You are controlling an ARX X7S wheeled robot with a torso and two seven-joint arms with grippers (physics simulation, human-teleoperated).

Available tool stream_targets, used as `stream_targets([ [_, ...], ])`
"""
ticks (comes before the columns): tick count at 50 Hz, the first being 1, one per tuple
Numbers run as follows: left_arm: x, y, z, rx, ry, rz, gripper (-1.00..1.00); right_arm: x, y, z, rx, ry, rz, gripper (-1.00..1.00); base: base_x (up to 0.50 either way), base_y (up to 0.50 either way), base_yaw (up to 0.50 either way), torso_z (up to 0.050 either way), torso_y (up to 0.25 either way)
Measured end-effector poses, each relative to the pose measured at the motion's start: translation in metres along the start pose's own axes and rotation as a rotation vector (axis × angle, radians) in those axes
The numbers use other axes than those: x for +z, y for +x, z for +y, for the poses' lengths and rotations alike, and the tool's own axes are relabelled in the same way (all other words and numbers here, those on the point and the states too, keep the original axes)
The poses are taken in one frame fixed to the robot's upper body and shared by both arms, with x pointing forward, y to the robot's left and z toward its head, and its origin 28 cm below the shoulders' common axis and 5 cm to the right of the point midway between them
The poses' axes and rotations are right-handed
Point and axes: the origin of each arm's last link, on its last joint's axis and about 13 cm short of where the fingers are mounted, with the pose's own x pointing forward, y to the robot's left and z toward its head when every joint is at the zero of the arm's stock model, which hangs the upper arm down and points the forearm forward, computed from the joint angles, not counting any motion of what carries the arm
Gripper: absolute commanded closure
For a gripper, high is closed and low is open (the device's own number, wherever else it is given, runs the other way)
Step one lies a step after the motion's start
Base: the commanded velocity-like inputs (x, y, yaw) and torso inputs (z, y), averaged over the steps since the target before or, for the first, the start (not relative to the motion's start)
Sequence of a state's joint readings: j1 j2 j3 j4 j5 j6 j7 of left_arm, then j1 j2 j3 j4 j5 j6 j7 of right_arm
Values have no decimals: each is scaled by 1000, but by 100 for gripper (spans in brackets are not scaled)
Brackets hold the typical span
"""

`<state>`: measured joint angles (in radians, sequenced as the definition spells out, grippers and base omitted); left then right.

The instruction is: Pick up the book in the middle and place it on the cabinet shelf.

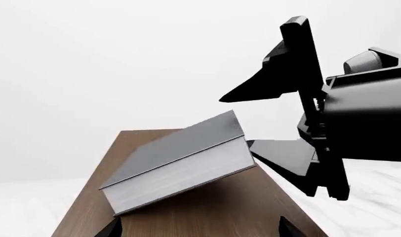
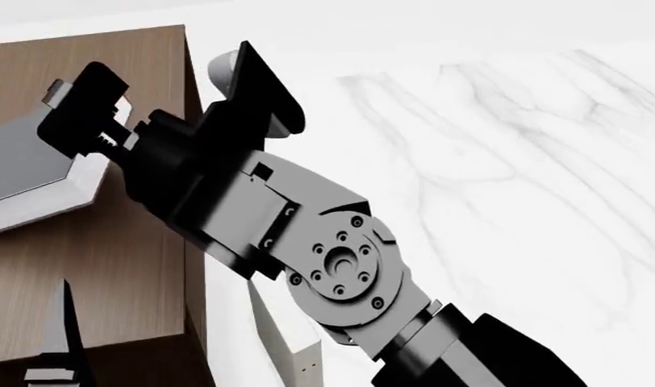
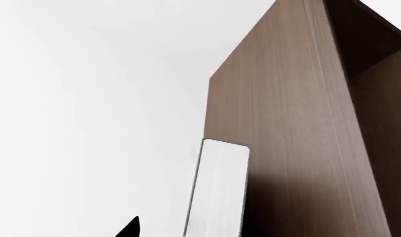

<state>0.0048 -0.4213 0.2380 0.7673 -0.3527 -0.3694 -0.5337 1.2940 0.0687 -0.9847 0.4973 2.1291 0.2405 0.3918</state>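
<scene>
The dark grey book (image 1: 177,153) with white page edges lies tilted on the brown wood cabinet shelf top (image 1: 214,212), its far end raised. My right gripper (image 1: 235,122) is open around that raised corner. The lower finger (image 1: 283,158) is under the corner and the upper finger (image 1: 279,79) is apart from the cover. In the right wrist view the book's white edge (image 3: 217,187) stands clear of the one fingertip (image 3: 131,227) that shows. My left gripper (image 1: 200,229) is open and empty, just above the cabinet top near the book's low end.
In the head view the cabinet (image 2: 112,266) fills the left side, with the book (image 2: 15,177) on it and my right arm (image 2: 327,266) across the middle. A pale book (image 2: 289,351) stands beside the cabinet. White marble surface (image 2: 500,161) spreads to the right.
</scene>
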Motion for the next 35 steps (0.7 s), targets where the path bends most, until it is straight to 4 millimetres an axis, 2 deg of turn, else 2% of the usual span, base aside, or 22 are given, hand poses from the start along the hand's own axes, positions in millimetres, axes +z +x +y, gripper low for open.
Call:
stream_targets([
  [15,0,0,0,1,1,-1,-100,3,-8,-6,6,4,-20,-100,0,0,0,0,1],
  [23,0,0,0,1,3,0,-100,11,-19,-11,17,17,-59,-100,0,0,0,0,0],
  [35,-2,0,-1,-4,16,5,-100,17,-39,-29,25,19,-137,-100,0,0,0,0,0],
])
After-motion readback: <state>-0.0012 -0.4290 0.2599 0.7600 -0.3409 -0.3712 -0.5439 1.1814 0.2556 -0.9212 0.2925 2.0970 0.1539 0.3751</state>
